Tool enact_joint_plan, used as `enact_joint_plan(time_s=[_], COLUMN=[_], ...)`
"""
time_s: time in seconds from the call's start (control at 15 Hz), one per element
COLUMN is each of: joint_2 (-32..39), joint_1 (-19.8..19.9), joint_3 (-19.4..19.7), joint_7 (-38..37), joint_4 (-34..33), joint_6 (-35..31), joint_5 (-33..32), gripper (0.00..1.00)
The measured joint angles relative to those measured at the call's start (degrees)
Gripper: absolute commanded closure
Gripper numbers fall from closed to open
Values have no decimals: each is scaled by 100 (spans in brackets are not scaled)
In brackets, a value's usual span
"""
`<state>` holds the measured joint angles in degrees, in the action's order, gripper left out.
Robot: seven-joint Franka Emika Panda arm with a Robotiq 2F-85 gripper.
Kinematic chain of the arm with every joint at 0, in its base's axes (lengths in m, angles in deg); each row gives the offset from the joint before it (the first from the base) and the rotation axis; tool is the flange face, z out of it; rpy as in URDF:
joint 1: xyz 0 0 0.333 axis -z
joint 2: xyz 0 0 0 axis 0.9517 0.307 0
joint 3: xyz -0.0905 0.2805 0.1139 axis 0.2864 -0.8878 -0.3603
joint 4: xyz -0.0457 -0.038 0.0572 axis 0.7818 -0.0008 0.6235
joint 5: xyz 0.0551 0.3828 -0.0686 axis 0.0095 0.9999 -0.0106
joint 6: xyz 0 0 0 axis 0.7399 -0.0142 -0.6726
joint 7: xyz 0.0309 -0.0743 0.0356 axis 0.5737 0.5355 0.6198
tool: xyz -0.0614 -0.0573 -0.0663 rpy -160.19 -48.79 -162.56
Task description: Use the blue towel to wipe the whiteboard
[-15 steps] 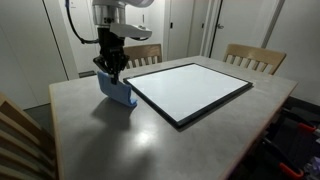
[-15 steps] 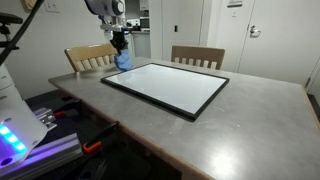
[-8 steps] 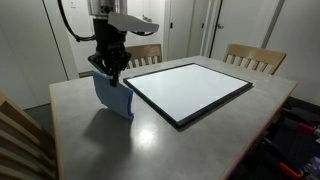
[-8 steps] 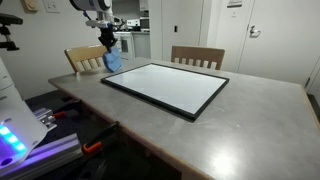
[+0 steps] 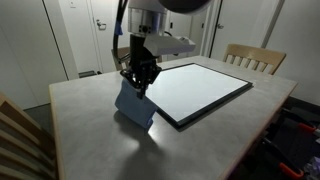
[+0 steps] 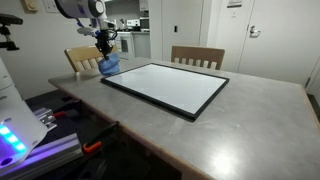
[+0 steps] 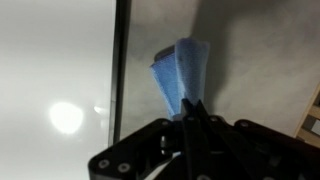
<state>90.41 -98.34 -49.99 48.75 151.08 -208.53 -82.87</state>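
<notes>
My gripper (image 5: 138, 78) is shut on the top of the blue towel (image 5: 133, 103), which hangs down from it above the grey table, beside the whiteboard's near corner. In an exterior view the gripper (image 6: 104, 46) holds the towel (image 6: 108, 64) just off the whiteboard's far left corner. The whiteboard (image 5: 190, 89) lies flat with a black frame and shows in both exterior views (image 6: 165, 86). In the wrist view the jaws (image 7: 193, 112) stand pressed together on the towel (image 7: 181, 77), with the board's black edge (image 7: 120, 60) to its left.
Wooden chairs stand behind the table (image 5: 247, 56) (image 6: 197, 56) and one at the near left (image 5: 22, 140). The grey table (image 5: 90, 130) runs wide around the board. A device with lit blue lights (image 6: 20, 130) sits at the lower left.
My gripper has carried the towel along the board's edge toward its corner; the towel now hangs free.
</notes>
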Motion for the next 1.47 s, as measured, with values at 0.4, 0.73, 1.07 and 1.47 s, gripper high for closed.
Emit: enact_joint_plan(time_s=[0.4,0.73,1.07,1.47], joint_2=[-658,-654,-539,-121], joint_1=[234,532,823,1273], joint_3=[126,354,478,-97], joint_7=[-317,-158,281,1695], joint_4=[1560,1719,1295,536], joint_6=[-792,-879,-561,190], joint_5=[43,-39,-81,755], gripper=[99,99,99,99])
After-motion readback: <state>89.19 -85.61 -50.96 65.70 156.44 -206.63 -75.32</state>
